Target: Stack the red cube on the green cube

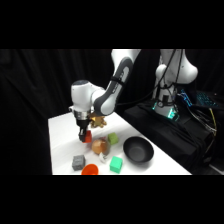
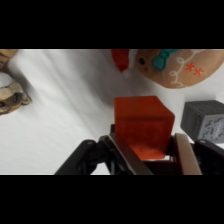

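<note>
The red cube [image 1: 86, 136] [image 2: 142, 117] sits between the fingers of my gripper [image 1: 83, 134] [image 2: 152, 150], which is shut on it low over the table's left middle. I cannot tell whether the cube touches the table. The green cube [image 1: 116, 164] is mint-coloured and stands near the table's front edge, to the right of and nearer than the gripper. It is out of the wrist view.
A grey cube [image 1: 78, 162] [image 2: 205, 120] and an orange dish [image 1: 90, 170] lie at the front. A brown toy, a lime cube [image 1: 113, 138] and a black bowl [image 1: 138, 150] stand to the right. A small toy [image 1: 98, 120] lies behind the gripper.
</note>
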Available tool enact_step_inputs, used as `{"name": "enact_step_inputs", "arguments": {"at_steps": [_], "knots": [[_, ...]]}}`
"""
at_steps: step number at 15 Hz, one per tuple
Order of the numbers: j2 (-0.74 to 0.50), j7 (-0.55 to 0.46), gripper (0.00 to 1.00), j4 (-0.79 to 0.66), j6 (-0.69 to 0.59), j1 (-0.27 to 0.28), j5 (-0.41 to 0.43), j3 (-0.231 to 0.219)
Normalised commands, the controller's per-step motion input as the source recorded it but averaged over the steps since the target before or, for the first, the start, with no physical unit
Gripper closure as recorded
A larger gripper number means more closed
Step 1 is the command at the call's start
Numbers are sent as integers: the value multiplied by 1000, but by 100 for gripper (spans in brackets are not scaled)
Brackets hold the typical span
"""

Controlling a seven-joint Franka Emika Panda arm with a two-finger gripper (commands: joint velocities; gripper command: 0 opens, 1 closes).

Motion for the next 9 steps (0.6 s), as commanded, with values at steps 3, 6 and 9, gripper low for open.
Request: {"name": "enact_step_inputs", "arguments": {"at_steps": [3,6,9], "knots": [[-403,101,65,-234,-195,155,-240,-117],[-406,46,65,-272,-187,112,-236,-27],[-440,37,65,-354,-135,114,-246,24]]}}
